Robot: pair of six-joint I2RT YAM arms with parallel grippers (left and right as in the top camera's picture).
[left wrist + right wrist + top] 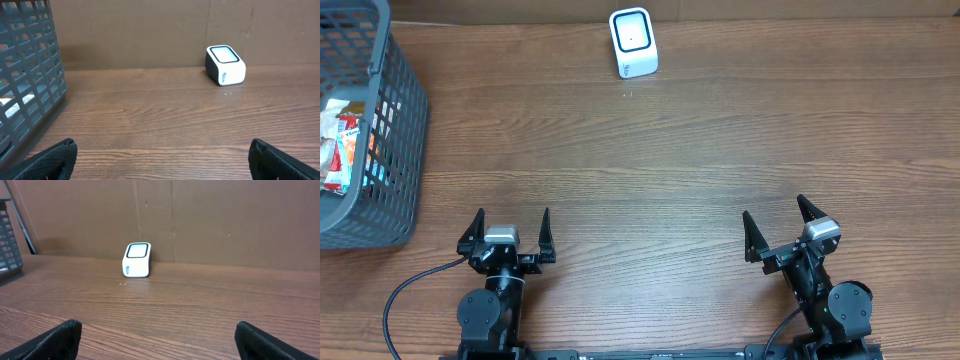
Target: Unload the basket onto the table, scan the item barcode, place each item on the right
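Wood-grain table [650, 170] tells you you're basically at zero: the left gripper [513, 214] and right gripper [773, 207] sit down at 6 o'clock, jaws wide apart, nothing held. The red-and-white packets [338, 140] lie in the grey plastic mesh basket [405, 110] at 9 o'clock, too jumbled to call a long axis. The white boxy scanner [633, 42] at 12 o'clock faces its pale, dark-rimmed window up, long side running 12-to-6.

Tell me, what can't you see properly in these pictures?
- Overhead: the packets in the basket are cut off by the left edge; no barcode shows.
- Left wrist: the print on the scanner is too small to read.
- Right wrist: only a basket corner shows at the left edge.
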